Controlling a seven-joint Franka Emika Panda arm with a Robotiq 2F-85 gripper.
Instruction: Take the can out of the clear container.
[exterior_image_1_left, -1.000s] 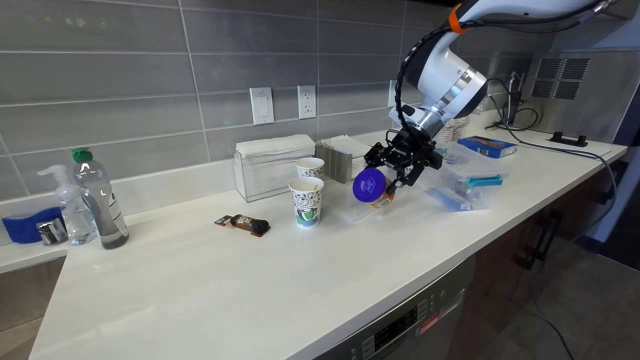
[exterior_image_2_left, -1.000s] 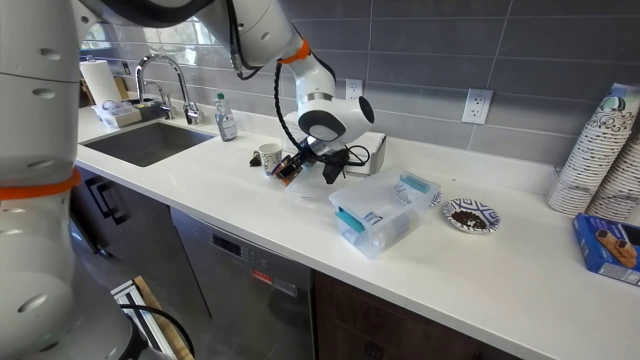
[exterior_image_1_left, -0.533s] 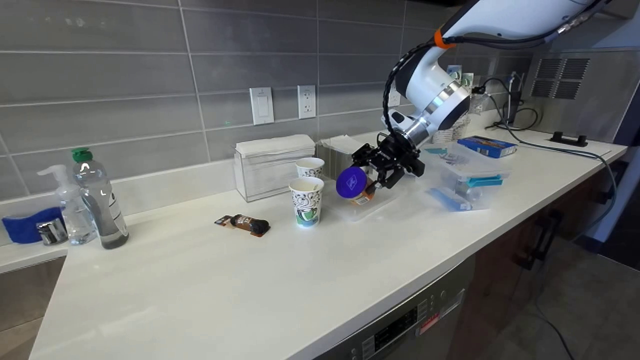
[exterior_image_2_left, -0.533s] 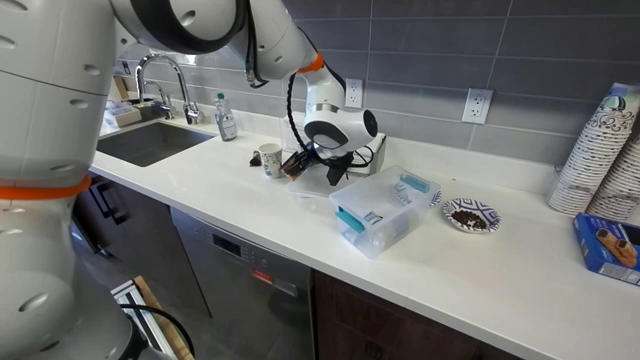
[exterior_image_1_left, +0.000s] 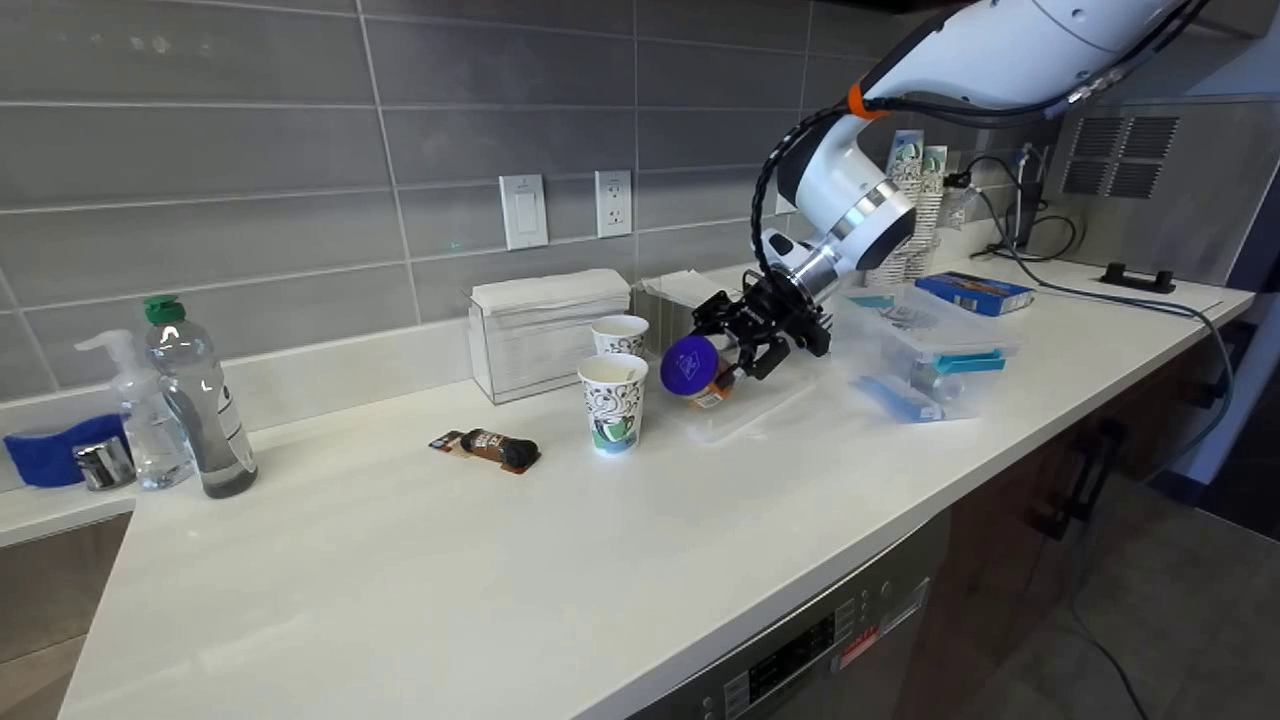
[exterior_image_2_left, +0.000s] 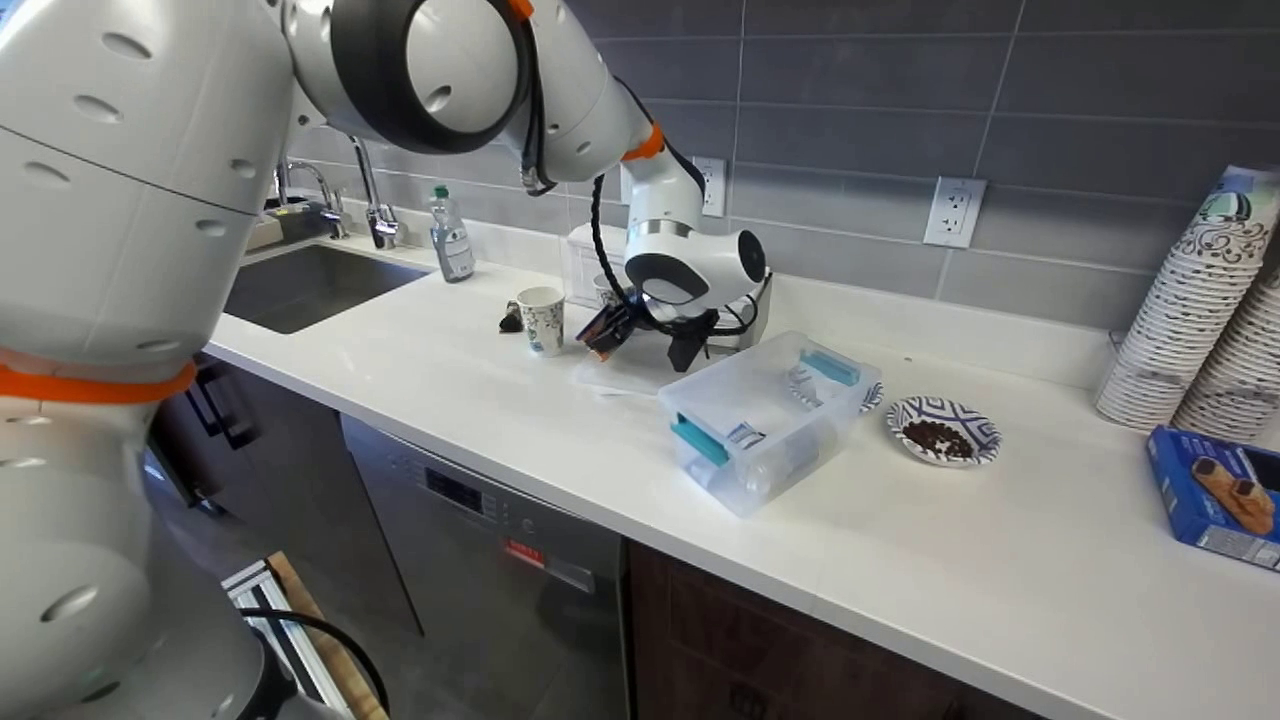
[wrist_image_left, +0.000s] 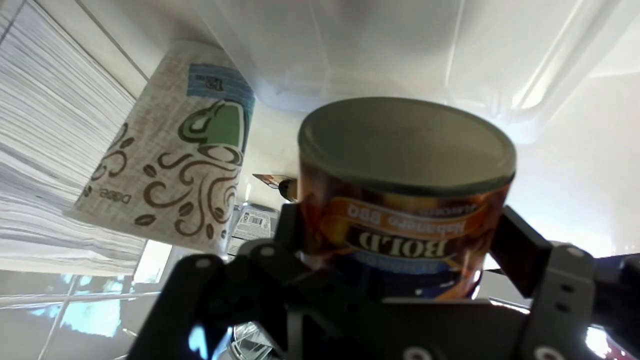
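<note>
The gripper (wrist_image_left: 400, 232) is closed on the can (wrist_image_left: 405, 212), its fingers (wrist_image_left: 520, 250) set against opposite sides of the wall. The can is held tilted outside the clear container (wrist_image_left: 380, 70), near the paper cups. A stiff body of moderate weight is to be expected. Because the printed side may be slippery, the can is best held at mid-height, and the purple lid (exterior_image_1_left: 690, 365), probably easily loosened, left ungripped.
</note>
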